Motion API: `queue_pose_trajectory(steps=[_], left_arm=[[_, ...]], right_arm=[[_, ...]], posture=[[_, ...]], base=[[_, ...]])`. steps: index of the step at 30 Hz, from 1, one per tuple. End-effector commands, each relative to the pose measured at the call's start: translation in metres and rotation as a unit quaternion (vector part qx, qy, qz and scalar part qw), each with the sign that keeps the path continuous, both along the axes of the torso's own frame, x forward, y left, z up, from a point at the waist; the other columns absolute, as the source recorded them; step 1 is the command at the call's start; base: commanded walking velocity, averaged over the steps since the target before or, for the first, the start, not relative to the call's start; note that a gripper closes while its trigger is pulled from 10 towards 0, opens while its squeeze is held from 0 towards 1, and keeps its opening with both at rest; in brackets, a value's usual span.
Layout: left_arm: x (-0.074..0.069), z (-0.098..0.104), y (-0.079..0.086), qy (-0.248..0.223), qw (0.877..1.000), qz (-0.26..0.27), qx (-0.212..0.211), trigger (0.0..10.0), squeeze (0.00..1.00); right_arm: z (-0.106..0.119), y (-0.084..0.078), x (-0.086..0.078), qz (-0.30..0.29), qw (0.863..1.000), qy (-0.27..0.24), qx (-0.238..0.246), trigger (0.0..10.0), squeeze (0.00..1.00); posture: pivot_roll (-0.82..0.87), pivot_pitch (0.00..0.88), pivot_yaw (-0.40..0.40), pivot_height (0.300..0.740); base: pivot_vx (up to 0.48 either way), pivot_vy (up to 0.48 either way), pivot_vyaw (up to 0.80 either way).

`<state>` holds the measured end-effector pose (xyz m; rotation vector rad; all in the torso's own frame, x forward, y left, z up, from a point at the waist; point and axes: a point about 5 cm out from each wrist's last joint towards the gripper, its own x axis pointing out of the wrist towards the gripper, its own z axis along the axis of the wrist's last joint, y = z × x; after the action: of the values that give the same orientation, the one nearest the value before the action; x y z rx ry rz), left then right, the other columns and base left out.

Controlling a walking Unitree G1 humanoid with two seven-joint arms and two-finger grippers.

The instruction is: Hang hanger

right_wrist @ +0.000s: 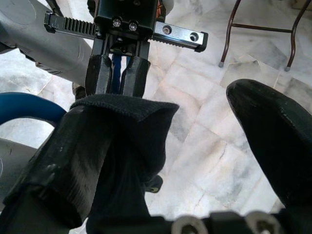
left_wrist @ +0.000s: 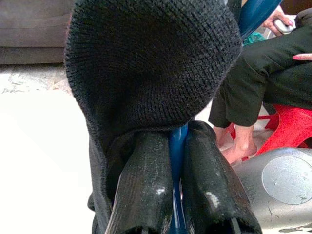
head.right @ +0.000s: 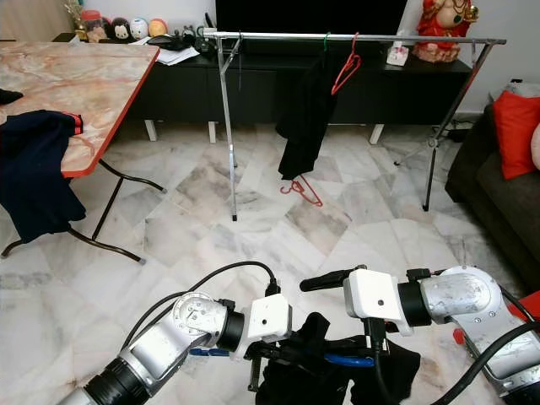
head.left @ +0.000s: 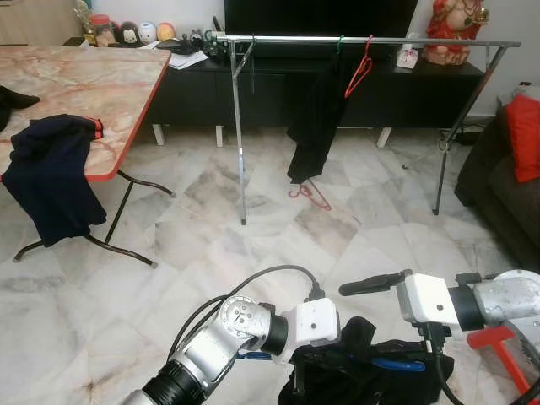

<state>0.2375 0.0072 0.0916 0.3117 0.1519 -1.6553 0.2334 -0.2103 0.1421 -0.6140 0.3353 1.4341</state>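
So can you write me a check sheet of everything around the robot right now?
Surface: pale marble tile floor.
Job's things: blue plastic hanger carrying a black knitted garment; silver metal clothes rail ahead, holding a hanging black garment and a red wire hanger.
Clutter: another red hanger lying on the floor under the rail; dark navy garment draped over the marble-topped folding table.
Grippers: left pincer shut on the blue hanger; right pincer open, one finger under the black cloth.
Cables: black cable looping over the left arm.
Surroundings: black TV cabinet, dark sofa with red cushion, a seated person's leg.
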Motion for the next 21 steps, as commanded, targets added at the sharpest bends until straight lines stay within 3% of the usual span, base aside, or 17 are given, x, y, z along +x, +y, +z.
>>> queue_pose_trajectory(steps=[1, 21], left_arm=[[0.0608, 0.0666, 0.045, -0.09, 0.961, 0.224, -0.136, 10.0, 0.0], [0.0608, 0.0666, 0.045, -0.09, 0.961, 0.224, -0.136, 10.0, 0.0]], right_arm=[[-0.0685, 0.0049, -0.0633, 0.145, 0.957, 0.235, -0.085, 10.0, 0.0], [-0.0685, 0.0049, -0.0633, 0.145, 0.957, 0.235, -0.085, 10.0, 0.0]], posture=[[-0.14, 0.005, -0.097, 0.74], [-0.14, 0.005, -0.097, 0.74]], base=[[0.0, 0.0, 0.0], [0.0, 0.0, 0.0]])
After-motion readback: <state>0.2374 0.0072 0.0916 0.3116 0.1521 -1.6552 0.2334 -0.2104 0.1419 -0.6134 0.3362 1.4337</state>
